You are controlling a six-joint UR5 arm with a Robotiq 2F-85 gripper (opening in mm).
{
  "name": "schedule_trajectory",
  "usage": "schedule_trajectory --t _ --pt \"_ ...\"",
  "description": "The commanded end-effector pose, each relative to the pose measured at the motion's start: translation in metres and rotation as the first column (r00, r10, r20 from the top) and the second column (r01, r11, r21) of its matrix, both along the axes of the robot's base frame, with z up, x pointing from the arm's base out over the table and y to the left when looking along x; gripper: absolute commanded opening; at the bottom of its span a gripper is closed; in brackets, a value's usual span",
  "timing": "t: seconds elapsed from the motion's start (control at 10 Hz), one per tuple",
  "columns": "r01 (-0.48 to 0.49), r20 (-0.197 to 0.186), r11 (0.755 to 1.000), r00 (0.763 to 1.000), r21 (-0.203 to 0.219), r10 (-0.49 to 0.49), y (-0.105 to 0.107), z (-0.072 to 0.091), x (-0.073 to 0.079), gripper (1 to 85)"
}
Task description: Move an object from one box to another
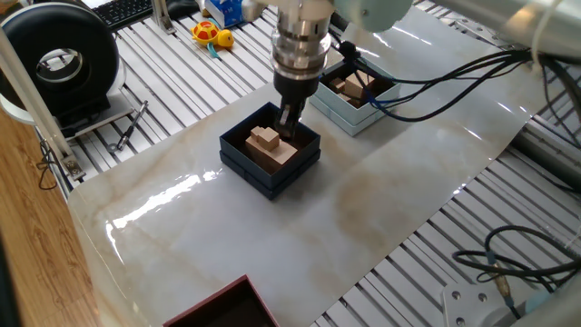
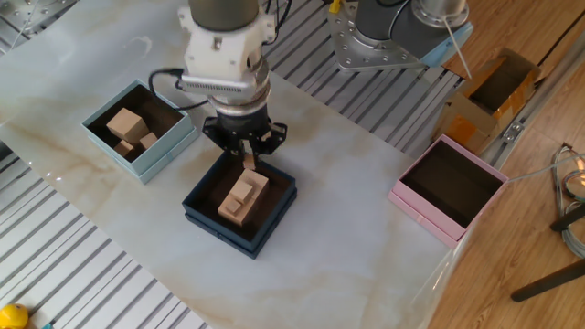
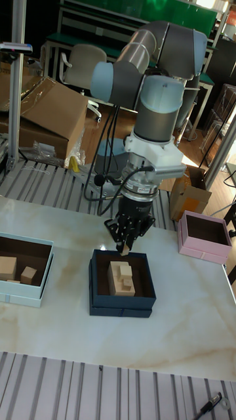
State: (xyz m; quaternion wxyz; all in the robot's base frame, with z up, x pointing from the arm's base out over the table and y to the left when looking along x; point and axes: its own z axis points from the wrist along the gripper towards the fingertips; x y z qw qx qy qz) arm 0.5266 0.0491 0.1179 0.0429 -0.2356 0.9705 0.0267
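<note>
My gripper [image 2: 247, 157] hangs just above the far side of the black box [image 2: 216, 228], shut on the small light-brown block [image 2: 249, 162]. In the tall fixed view the block [image 3: 122, 250] shows at the fingertips, clear of the box [image 3: 121, 306]. A larger stepped wooden block [image 2: 239, 198] still lies inside the black box [image 1: 263, 177]. The pale blue-grey box [image 2: 168, 152] stands to one side with a big tan cube [image 2: 125, 122] and a smaller block [image 2: 146, 141] in it. In one fixed view the gripper [image 1: 289, 123] is between the two boxes, and the pale box [image 1: 349, 120] is behind it.
A pink box [image 2: 448, 187] with a dark inside stands near the table's edge. Cables [image 1: 427, 91] trail from the arm over the pale box. A black reel [image 1: 59, 59], a keyboard and toys lie on the slatted surface beyond the marble top.
</note>
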Motion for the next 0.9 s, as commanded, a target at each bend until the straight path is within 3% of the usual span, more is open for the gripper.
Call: schedule_trajectory --t 0.0,0.1,0.3,0.6,0.8 --pt "0.115 0.083 0.993 0.990 0.012 -0.115 -0.004 0.010 0.022 1.3" --pt "0.119 0.079 0.993 0.990 -0.008 -0.118 -0.020 0.016 0.020 1.3" --pt "0.059 0.039 0.998 0.998 -0.015 -0.059 -0.057 0.030 -0.003 1.3" --pt "0.156 0.051 0.988 0.986 0.025 -0.157 -0.050 0.029 0.000 1.3" --pt "0.216 0.077 0.976 0.973 0.000 -0.215 -0.048 0.031 0.003 1.3"
